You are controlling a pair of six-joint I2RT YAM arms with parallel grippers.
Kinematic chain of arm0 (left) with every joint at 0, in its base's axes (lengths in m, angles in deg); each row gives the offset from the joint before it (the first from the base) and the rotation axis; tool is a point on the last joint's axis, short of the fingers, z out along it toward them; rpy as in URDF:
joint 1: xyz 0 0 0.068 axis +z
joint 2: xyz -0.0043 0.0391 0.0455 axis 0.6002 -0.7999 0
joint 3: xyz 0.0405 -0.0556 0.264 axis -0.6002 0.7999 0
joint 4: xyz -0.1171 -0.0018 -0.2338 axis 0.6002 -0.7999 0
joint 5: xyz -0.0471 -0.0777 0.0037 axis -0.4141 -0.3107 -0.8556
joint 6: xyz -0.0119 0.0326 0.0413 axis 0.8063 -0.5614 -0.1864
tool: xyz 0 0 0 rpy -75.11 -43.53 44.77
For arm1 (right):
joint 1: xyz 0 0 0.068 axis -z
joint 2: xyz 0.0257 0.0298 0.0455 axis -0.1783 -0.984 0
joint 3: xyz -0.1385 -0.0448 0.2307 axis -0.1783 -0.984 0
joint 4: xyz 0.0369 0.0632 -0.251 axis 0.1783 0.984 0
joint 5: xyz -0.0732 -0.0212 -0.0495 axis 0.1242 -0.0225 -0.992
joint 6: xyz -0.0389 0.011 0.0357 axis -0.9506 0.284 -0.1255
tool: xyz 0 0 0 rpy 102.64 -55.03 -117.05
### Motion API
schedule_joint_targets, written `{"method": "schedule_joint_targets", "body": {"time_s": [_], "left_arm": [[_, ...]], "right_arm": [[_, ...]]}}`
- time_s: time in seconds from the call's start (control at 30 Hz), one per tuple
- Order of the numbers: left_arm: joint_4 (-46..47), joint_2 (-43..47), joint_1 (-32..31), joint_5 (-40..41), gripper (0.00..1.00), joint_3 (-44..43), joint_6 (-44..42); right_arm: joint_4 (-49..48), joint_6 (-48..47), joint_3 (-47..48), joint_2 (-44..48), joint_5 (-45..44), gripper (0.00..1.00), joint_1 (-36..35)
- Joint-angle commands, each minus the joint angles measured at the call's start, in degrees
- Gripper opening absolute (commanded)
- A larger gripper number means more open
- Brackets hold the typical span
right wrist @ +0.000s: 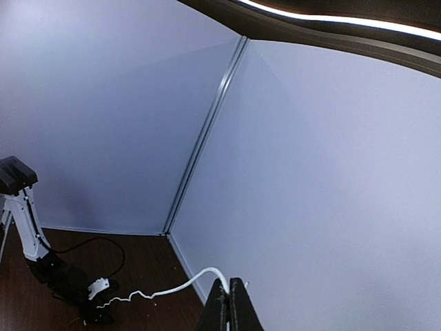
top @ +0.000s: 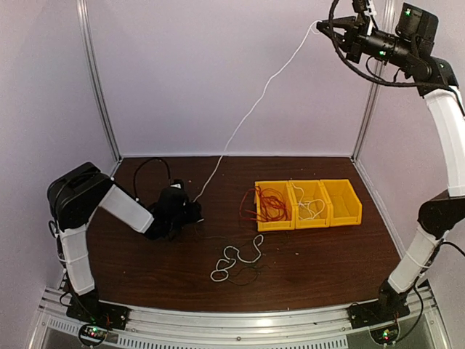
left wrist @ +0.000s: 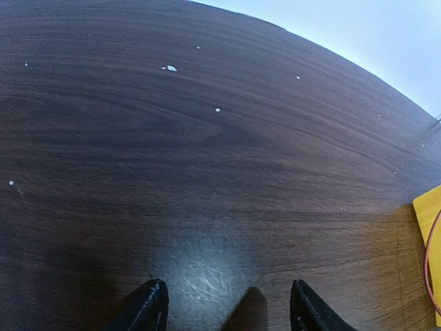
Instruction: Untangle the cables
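Top view: the right gripper (top: 336, 30), high at 1 o'clock, is clamped on the white cable (top: 247, 113). The cable runs taut toward 7 o'clock, down to the table (top: 145, 291) just beside the left gripper (top: 195, 211). Loose white loops (top: 234, 260) over a black cable (top: 251, 275) lie at 4 o'clock from the left gripper, the nearer one. The red cable (top: 270, 203) sits in a bin (top: 276, 226).

Left wrist: the left gripper (left wrist: 227, 307) stands open over bare wood, no cable between its fingers.

Right wrist: the right gripper (right wrist: 231, 303) pinches the white cable (right wrist: 179, 286), which trails toward 8 o'clock.

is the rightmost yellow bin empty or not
Empty: the top view shows only bare yellow floor in the right bin, while the left bin holds red cable and the middle bin white cable.
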Motion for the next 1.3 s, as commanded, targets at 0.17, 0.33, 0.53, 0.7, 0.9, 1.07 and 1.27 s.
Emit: {"method": "schedule_joint_targets", "body": {"time_s": [0.17,0.33,0.53,0.7,0.9,1.07,1.27], "left_arm": [[-2.39,1.38,2.87,1.76,0.63,2.15,-1.76],[0.32,2.13,2.87,-0.03,0.63,3.58,-0.96],[0.98,4.70,2.87,-1.05,0.63,4.69,-1.70],[0.60,6.78,2.87,-0.84,0.63,5.08,-2.64],[0.37,7.67,2.87,-1.79,0.63,5.23,-2.18],[0.45,8.52,2.87,-1.81,0.62,5.88,-1.98],[0.45,8.93,2.87,-1.83,0.63,6.05,-2.11]], "right_arm": [[-11.24,9.58,2.81,1.78,3.65,0.00,18.08],[-16.25,10.57,-10.36,3.70,5.64,0.00,18.12],[-16.28,5.45,-21.83,5.61,3.11,0.00,18.16],[-16.07,2.35,-28.40,6.96,1.09,0.00,18.14],[-17.15,1.79,-31.08,7.44,0.20,0.00,18.14],[-17.55,3.26,-27.43,6.88,1.24,0.00,18.12],[-17.55,4.37,-24.98,5.82,2.02,0.00,18.08]]}}
